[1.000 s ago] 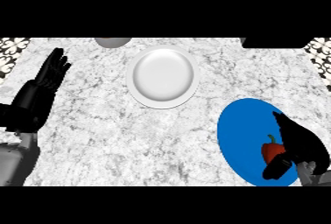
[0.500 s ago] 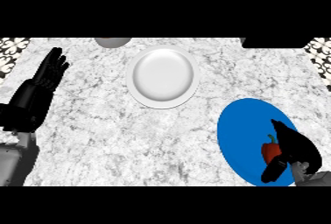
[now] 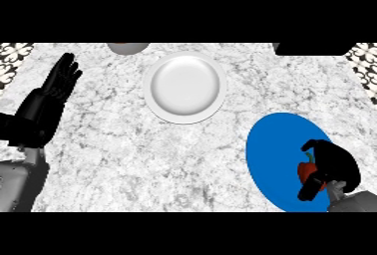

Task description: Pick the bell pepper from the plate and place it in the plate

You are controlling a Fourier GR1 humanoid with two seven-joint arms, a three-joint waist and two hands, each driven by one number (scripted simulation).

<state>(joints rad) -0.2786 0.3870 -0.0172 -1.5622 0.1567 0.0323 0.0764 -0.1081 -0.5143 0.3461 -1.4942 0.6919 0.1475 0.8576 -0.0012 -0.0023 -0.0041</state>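
Where the blue plate [image 3: 276, 159] lies at the right side of the marble table [image 3: 147, 159], the right hand [image 3: 335, 167] is curled round the red bell pepper [image 3: 304, 171], thumb and fingers closed on either side of it above the plate's right part. The white plate [image 3: 184, 87] sits well apart, near the table's far edge. The left hand [image 3: 52, 94] rests at the left, its fingers straight and holding nothing.
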